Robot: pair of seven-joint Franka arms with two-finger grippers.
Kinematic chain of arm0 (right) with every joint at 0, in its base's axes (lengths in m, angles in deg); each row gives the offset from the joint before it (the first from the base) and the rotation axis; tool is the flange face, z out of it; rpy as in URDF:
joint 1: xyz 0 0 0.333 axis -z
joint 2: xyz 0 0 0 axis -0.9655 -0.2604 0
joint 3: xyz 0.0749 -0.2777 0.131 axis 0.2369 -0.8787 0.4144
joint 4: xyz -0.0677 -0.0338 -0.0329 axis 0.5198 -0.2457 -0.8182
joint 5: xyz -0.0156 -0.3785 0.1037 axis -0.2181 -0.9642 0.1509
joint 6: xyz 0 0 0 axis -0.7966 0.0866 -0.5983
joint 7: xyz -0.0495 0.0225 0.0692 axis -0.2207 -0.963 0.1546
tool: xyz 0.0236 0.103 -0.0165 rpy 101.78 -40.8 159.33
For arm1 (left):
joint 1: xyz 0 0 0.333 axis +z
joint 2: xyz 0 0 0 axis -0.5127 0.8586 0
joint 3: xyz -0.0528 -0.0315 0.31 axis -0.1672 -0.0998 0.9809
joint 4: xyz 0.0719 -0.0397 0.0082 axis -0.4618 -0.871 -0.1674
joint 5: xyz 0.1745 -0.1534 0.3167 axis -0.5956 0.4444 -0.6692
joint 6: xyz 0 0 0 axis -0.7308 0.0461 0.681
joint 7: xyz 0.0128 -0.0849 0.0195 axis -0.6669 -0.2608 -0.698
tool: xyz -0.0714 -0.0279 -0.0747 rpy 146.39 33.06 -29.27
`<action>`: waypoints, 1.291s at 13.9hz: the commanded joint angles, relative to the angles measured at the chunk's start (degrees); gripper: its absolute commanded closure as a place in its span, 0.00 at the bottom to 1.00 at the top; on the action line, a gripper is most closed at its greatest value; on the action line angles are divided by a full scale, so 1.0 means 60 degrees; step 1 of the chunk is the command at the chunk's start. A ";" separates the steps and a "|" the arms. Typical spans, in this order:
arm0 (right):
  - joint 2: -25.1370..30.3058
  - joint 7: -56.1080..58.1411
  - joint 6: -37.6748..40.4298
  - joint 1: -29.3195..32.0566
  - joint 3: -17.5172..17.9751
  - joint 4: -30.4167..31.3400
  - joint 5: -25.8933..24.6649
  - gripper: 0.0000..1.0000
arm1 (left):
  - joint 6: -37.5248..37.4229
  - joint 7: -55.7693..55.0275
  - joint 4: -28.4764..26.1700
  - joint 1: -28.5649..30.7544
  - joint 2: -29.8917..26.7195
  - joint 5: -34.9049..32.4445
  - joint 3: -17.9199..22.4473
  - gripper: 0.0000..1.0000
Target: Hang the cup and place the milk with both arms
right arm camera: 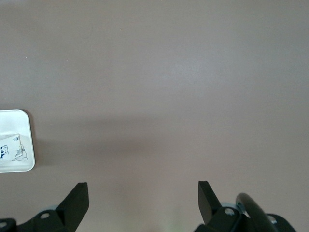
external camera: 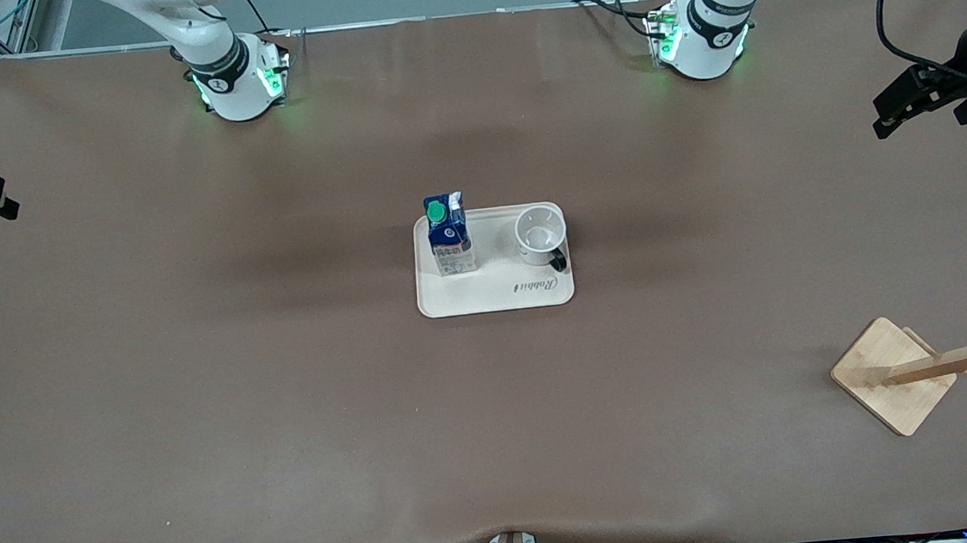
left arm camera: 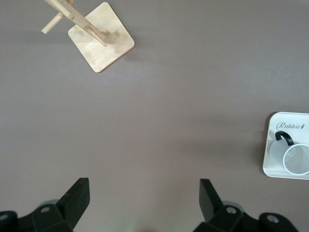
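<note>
From where I'm driving, both things sit mid-worktop on the cream plastic tray [external camera: 495, 292]: the small white mug with a black loop handle [external camera: 541, 235] toward the left arm's end, the dark blue gable-top milk carton with a green cap [external camera: 449, 235] upright toward the right arm's end. Left gripper [left arm camera: 143, 193] and right gripper [right arm camera: 142, 194] hang over bare worktop at their own ends, jaws wide, holding nothing. The bamboo peg rack [external camera: 931, 367] lies nearest my left arm.

Both arms [external camera: 217, 59] are white with black joint rings (green lights glow at the bases); black cables, black angular fingers [left arm camera: 77, 195].
</note>
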 commanded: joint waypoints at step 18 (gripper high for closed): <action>-0.0035 -0.0013 0.0002 0.0195 0.0188 -0.0052 -0.0018 0.00 | -0.0401 -0.0053 0.0207 -0.0032 0.0112 -0.0160 -0.0473 0.00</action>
